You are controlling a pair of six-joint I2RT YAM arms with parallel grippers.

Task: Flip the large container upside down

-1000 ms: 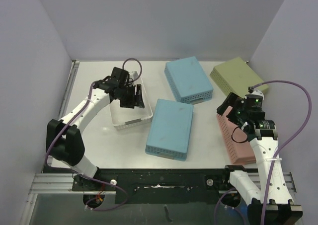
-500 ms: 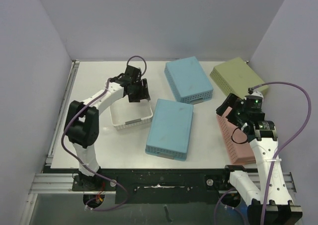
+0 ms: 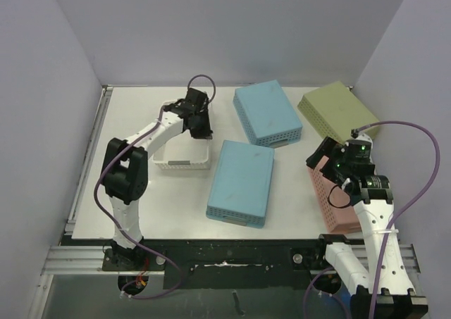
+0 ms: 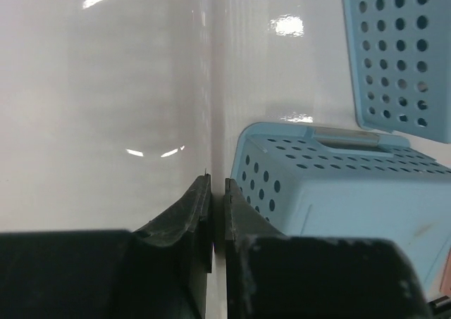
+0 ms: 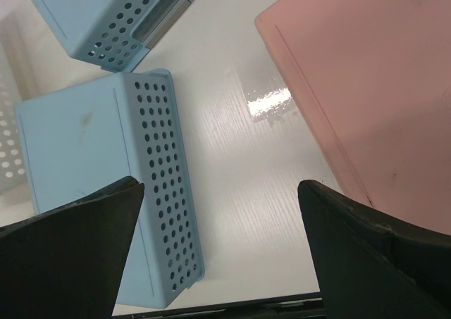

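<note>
firmly clenched, the left gripper pinches the thin far-right wall of the white container. that container sits open side up on the left half of the table, just beside a blue container. the right gripper hangs spread wide, released, over the pink container at its edge.
</note>
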